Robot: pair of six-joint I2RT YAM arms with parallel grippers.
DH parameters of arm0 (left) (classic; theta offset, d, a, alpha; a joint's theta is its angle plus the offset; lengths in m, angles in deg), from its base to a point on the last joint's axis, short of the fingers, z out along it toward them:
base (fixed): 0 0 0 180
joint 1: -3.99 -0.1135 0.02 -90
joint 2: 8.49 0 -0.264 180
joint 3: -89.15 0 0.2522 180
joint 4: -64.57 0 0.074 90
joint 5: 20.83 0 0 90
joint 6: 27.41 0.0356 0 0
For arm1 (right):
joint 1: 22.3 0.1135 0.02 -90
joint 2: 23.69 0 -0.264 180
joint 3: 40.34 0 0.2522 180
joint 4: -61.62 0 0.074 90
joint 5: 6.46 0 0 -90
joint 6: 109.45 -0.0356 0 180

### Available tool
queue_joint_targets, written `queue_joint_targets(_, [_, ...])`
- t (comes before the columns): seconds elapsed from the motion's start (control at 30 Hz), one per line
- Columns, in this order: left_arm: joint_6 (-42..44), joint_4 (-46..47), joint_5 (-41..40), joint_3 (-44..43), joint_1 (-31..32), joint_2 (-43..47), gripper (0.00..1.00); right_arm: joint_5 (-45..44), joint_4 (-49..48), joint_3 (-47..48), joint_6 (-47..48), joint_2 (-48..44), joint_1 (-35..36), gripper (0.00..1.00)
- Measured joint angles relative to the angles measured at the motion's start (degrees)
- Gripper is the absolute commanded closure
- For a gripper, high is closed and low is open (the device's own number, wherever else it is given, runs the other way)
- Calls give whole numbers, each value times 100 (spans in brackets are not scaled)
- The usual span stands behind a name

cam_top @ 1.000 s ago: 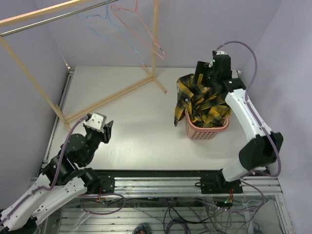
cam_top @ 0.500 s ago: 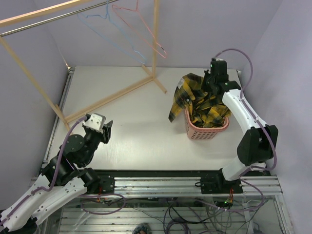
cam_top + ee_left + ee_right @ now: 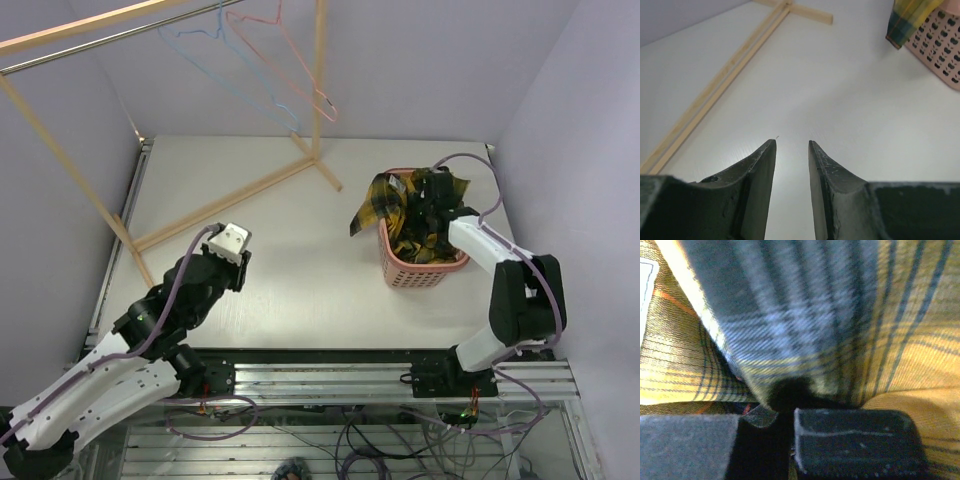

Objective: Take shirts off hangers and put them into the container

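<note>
A white desk (image 3: 300,230) boxed in by lilac walls, a wooden rack (image 3: 230,195) standing across its far left corner. Both wire hangers, the blue hanger (image 3: 215,75) and the pink hanger (image 3: 290,60), hang bare from the rail at the top of the rack, so the stripping half of the job looks done.

At the far right of the desk sits the salmon-pink basket (image 3: 420,272), heaped with the yellow-and-black plaid shirt (image 3: 385,200). The right claw (image 3: 767,415) is down in that heap with its jaws together. Its wrist camera sees only plaid cloth pressed close against the fingertips. It appears to be tamping the shirt down into the basket, not carrying it. Whether a fold is caught between the jaws cannot be told. One loose flap (image 3: 368,212) of the shirt hangs out over the basket's left rim above the desk, which is likely why the arm is bearing down there. The shirt is mostly in, not wholly in.

The left claw (image 3: 791,150) hovers over bare desk near the left side, well apart from the basket. Its jaws stand partly apart with nothing between them, and it points toward the basket and the rack's foot. It plays no part in the packing.

The dark striped shirt cannot be picked out from above. If it is in the basket, it lies under the plaid.
</note>
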Motion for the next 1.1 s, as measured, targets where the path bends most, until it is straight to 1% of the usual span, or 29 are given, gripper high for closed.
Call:
queue_joint_targets(0.1, [-17,-26,37,-24,0,-131,57,116,-356,-144,-50,315,-11,100])
queue_joint_targets(0.37, [-17,-9,50,-22,-2,87,56,326,-942,-275,-125,713,-37,100])
queue_joint_targets(0.4, [-17,-9,55,-22,-4,72,56,348,-981,-275,-127,745,-39,98])
queue_joint_targets(0.5, [-37,-17,72,-26,-4,-76,55,369,-994,-260,-144,774,-48,72])
queue_joint_targets(0.53, [-52,-35,70,-33,-4,-151,54,376,-968,-234,-168,772,-50,66])
queue_joint_targets(0.6, [-87,-87,48,-83,-4,-297,53,389,-876,-157,-203,745,-48,58])
queue_joint_targets(0.63, [-111,-103,28,-118,-4,-354,52,385,-802,-107,-212,717,-37,56])
queue_joint_targets(0.73, [-170,-142,-48,-197,-4,-494,51,332,-431,103,-225,581,-35,52])
queue_joint_targets(0.97, [-278,-192,-153,-280,-24,-754,50,52,673,848,-103,111,-35,51])
queue_joint_targets(1.1, [-341,-192,-160,-317,-24,-929,48,-175,925,1298,20,-396,-39,51])
